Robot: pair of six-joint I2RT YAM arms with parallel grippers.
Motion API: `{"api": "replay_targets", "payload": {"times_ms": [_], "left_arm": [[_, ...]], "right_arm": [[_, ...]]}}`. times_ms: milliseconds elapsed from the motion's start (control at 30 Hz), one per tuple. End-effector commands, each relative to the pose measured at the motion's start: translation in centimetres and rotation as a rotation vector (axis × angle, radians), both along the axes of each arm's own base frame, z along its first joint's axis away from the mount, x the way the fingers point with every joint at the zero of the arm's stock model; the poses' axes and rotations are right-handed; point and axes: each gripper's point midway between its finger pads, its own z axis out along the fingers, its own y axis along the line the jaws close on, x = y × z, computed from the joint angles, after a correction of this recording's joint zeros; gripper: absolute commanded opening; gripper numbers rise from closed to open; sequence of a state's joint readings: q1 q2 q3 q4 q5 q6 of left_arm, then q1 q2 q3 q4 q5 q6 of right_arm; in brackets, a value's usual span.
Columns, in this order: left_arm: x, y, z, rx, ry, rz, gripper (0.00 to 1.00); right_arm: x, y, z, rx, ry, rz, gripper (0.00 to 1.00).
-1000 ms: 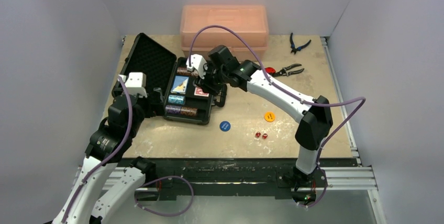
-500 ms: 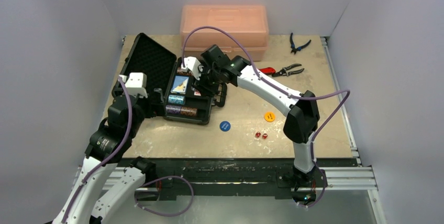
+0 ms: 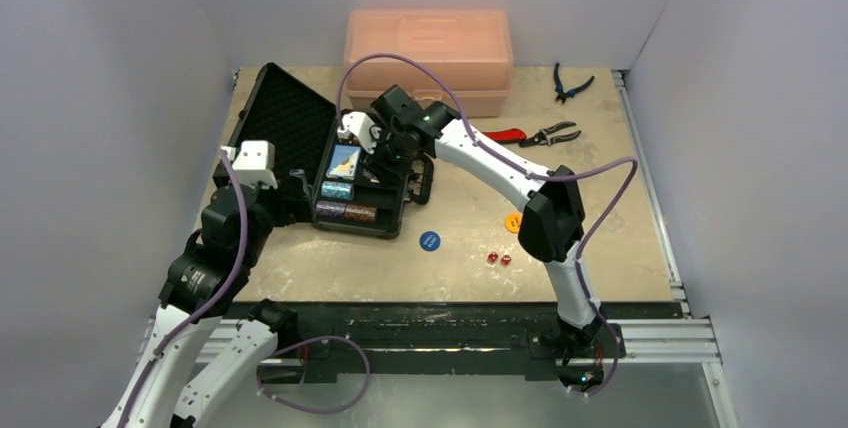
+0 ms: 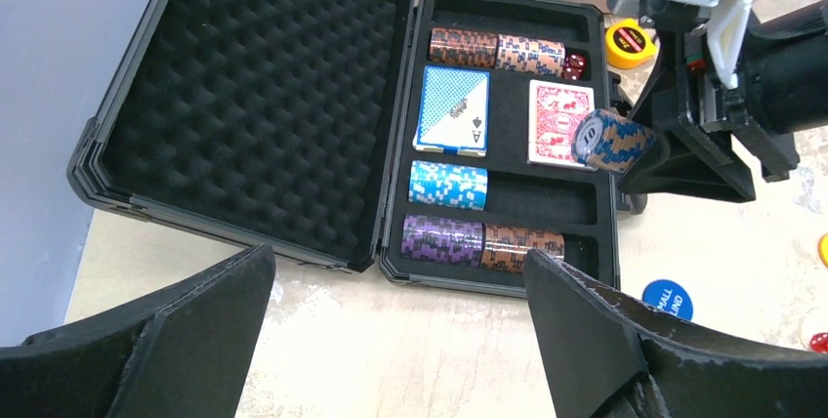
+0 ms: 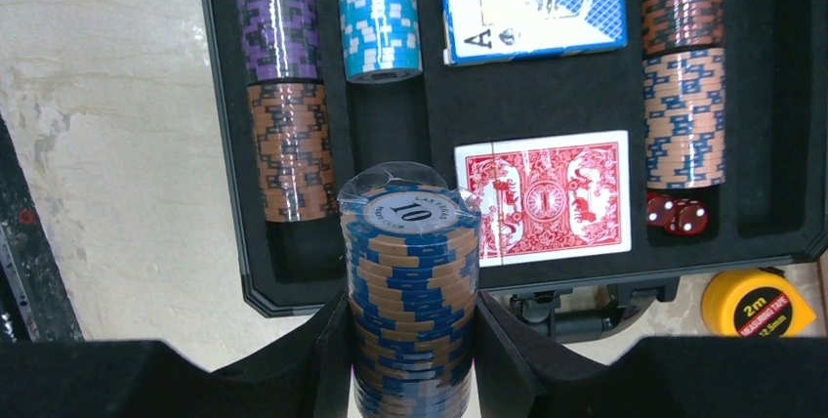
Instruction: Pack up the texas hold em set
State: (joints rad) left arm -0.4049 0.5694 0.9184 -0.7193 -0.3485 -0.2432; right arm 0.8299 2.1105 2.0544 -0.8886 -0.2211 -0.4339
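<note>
Over the open case [image 3: 285, 118], the right gripper [image 5: 410, 340] is clamped on a blue-and-tan chip stack [image 5: 410, 252]; the left gripper [image 4: 400, 340] hangs spread apart by the case's near-left corner. Let go tilted or off-line with the free slot [image 5: 386, 125] beside the light-blue chips [image 5: 376, 8], the stack could lodge crookedly or roll onto the red deck [image 5: 547, 198].

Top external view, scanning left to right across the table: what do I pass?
black briefcase → blue disc → red dice → blue-handled cutters. The pink box, orange disc and red-handled pliers overlap these, so they are omitted.
</note>
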Motion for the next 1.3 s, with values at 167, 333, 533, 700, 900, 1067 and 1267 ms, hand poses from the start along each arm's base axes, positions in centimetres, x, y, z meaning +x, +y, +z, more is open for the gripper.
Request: {"api": "replay_targets", "payload": {"times_ms": [167,333,533,700,900,1067,1267], "left_arm": [[0.3,0.7,1.1,-0.002,-0.049,0.037,1.00],[0.2,0.7,1.1,-0.002,-0.048,0.037,1.00],[0.2,0.7,1.1,-0.003,-0.047,0.035,1.00],[0.2,0.6,1.2,-0.005,-0.048,0.033,1.00],[0.2,0.6,1.1,-0.005,-0.048,0.032,1.00],[0.2,0.6,1.1,-0.005,-0.047,0.030,1.00],[0.3,0.5,1.1,-0.005,-0.045,0.029,1.00]], "right_arm": [[0.5,1.7,1.4,0.026,-0.037,0.012,0.00],[0.5,2.4,0.3,0.000,-0.029,0.015,0.00],[0.4,3.2,-0.5,-0.016,-0.034,0.026,0.00],[0.4,3.5,-1.7,-0.050,-0.043,0.020,0.00],[0.5,3.5,-2.9,-0.082,-0.044,0.013,0.00],[0.8,3.6,-3.3,-0.086,-0.049,0.009,0.01],[1.1,3.4,-4.1,-0.108,-0.056,0.003,0.05]]}}
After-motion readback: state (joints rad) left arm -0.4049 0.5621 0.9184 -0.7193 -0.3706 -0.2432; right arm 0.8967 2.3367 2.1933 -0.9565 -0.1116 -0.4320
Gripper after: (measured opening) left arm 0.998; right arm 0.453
